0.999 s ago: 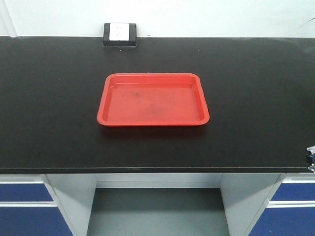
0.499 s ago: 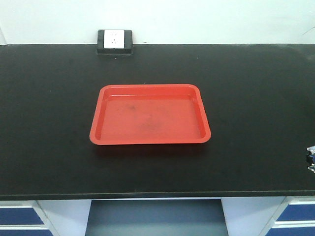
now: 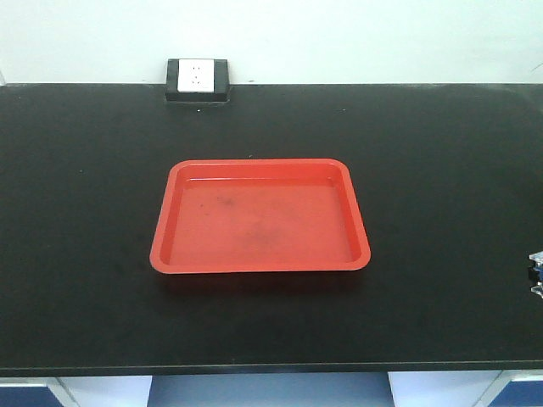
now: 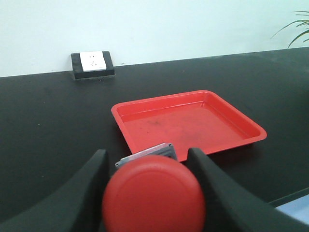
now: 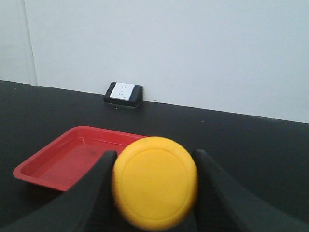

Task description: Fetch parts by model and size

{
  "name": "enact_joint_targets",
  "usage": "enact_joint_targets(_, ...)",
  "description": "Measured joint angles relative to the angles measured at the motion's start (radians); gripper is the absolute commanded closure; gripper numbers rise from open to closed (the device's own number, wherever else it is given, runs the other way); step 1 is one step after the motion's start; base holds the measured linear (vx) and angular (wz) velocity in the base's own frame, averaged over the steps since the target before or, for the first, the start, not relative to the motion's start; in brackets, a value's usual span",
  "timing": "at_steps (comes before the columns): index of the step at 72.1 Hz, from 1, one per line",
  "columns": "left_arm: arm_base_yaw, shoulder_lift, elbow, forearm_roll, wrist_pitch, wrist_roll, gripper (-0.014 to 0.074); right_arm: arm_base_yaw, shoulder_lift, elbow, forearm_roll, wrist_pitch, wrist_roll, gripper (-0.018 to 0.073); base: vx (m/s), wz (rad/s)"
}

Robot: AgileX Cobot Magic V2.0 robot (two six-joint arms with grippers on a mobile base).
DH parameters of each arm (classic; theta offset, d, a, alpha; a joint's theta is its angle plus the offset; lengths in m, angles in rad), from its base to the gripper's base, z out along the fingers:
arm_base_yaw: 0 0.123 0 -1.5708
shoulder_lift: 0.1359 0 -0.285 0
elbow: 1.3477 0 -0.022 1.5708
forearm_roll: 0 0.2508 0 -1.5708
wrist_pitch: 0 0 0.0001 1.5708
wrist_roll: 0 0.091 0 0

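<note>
In the left wrist view my left gripper [image 4: 146,159] is shut on the red-capped push-button switch [image 4: 153,193]. Its cap faces the camera and its grey base [image 4: 149,153] points toward the near left corner of the red tray [image 4: 188,121]. In the right wrist view my right gripper [image 5: 154,157] is shut on the yellow-capped switch [image 5: 155,181], held above the black counter to the right of the tray [image 5: 72,154]. The front view shows the tray [image 3: 260,220] empty in the middle of the counter, with neither arm in sight.
A black-and-white wall socket [image 3: 198,79] sits at the back edge of the black counter [image 3: 441,170], against the pale wall. A small pale object [image 3: 536,275] shows at the front view's right edge. Plant leaves [image 4: 294,26] reach in at the far right.
The front view has closed in on the counter: the tray and socket sit lower and larger, and the cabinets below have nearly left the frame.
</note>
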State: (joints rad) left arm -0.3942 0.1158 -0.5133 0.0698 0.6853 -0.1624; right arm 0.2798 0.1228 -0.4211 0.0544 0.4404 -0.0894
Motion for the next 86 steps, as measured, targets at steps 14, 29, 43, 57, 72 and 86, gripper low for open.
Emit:
enact_joint_targets(14, 0.000, 0.000, 0.000, 0.000, 0.000, 0.000, 0.0604, 0.000, 0.000, 0.000, 0.000, 0.000, 0.000, 0.0569, 0.05, -0.01)
enact_joint_targets(29, 0.000, 0.000, 0.000, 0.000, 0.000, 0.000, 0.0604, 0.000, 0.000, 0.000, 0.000, 0.000, 0.000, 0.0569, 0.03, -0.01)
enact_joint_targets(43, 0.000, 0.000, 0.000, 0.000, 0.000, 0.000, 0.0604, 0.000, 0.000, 0.000, 0.000, 0.000, 0.000, 0.0569, 0.03, -0.01)
enact_joint_targets(57, 0.000, 0.000, 0.000, 0.000, 0.000, 0.000, 0.0604, 0.000, 0.000, 0.000, 0.000, 0.000, 0.000, 0.0569, 0.03, -0.01)
enact_joint_targets(72, 0.000, 0.000, 0.000, 0.000, 0.000, 0.000, 0.0604, 0.000, 0.000, 0.000, 0.000, 0.000, 0.000, 0.0569, 0.04, -0.01)
enact_joint_targets(86, 0.000, 0.000, 0.000, 0.000, 0.000, 0.000, 0.0604, 0.000, 0.000, 0.000, 0.000, 0.000, 0.000, 0.0569, 0.04, -0.01)
